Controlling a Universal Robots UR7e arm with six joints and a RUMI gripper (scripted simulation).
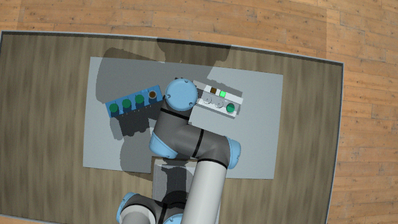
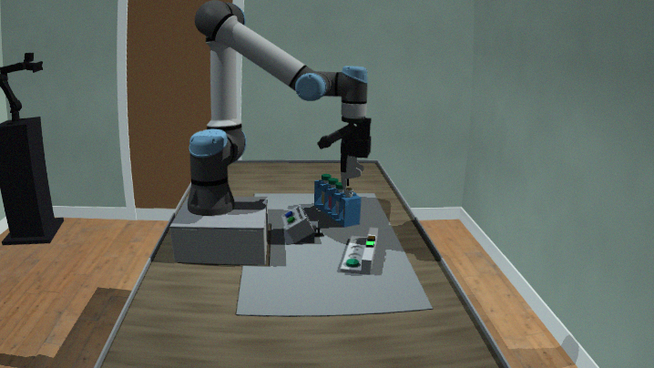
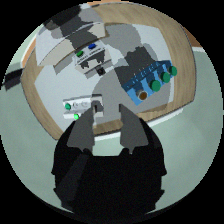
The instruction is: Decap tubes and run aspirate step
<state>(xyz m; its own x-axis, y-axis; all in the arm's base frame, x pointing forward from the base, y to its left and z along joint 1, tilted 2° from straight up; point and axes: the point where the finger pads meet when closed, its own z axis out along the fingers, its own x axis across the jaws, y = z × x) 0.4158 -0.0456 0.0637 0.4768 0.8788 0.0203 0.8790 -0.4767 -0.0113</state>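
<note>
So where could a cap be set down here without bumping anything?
Room on the mat right of and nearer the base than the cap tray, and behind the decapping station. Tight between those two, where the wrist hangs.

The walls (image 2: 548, 91) are plain grey-green with a white skirting board (image 2: 503, 265) along the base. A brown door panel (image 2: 159, 114) with a white frame stands in the far wall. The floor (image 2: 50, 270) is light wooden planking. A long table (image 2: 297, 338) with a dark wood-grain top and a grey rim carries a grey mat (image 2: 320, 288). A black stand (image 2: 23, 178) with a jointed arm stands at the left wall. Lighting casts hard-edged shadows on the mat.
</note>
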